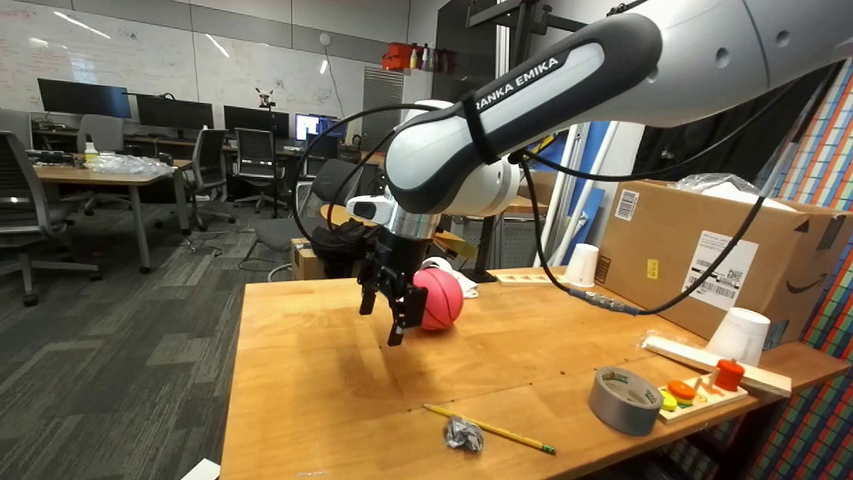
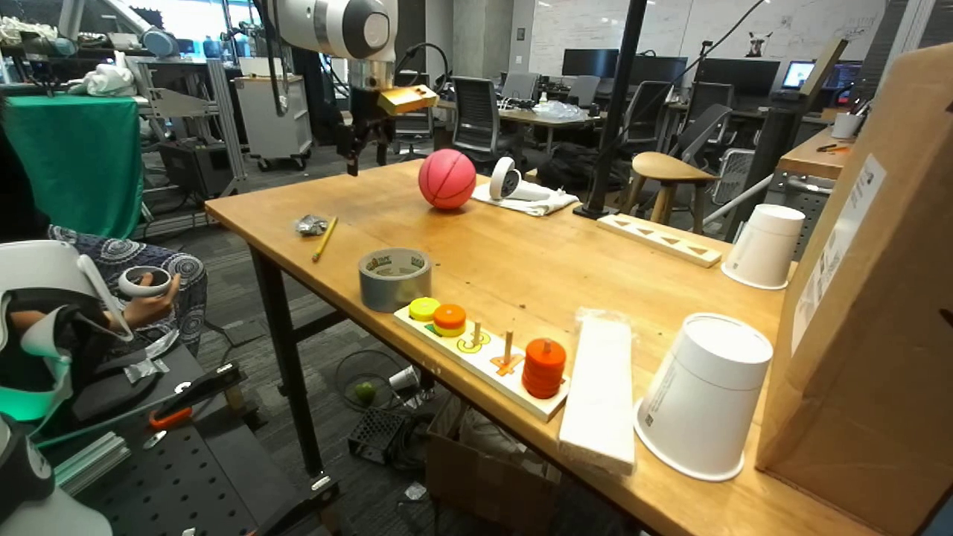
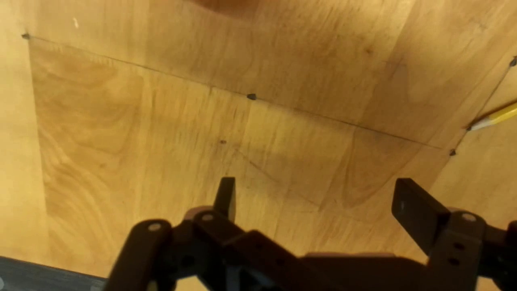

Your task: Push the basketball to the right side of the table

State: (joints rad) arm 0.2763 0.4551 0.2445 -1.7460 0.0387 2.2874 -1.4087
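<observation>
"How do we enter the arm [image 1: 533, 100]?"

"Arm: one, reaching in from the upper right in an exterior view, its wrist end turned down. Gripper [image 3: 316, 182]: one, hanging over the table [image 1: 533, 360] and pointing at the wood."

"Edges and room?"

"Table edge: one stretch crosses the lower left corner of the wrist view, dark grey beyond. Ball [image 2: 447, 180]: one, pink with dark seams, on the table near its far edge in both exterior views; white cloth [image 2: 547, 205] just beside it. Pencil [image 1: 510, 436]: one, yellow. Crumpled foil [image 1: 464, 433]: one piece, just beside the pencil. Between ball and tape roll [image 1: 620, 413] we list a broad run of bare wood. Peg toy [image 2: 488, 357]: one, along another edge. Cups [image 2: 703, 402]: two, upturned, near a large box [image 2: 864, 357] at one end."

"The gripper's state?"

"Fingers [image 3: 418, 210]: two, dark, spread wide, with wood showing between them in the wrist view; we record nothing in their grip."

"Touching the ball?"

"In an exterior view we see a gap between gripper and ball, so we put them down as near but apart."
</observation>
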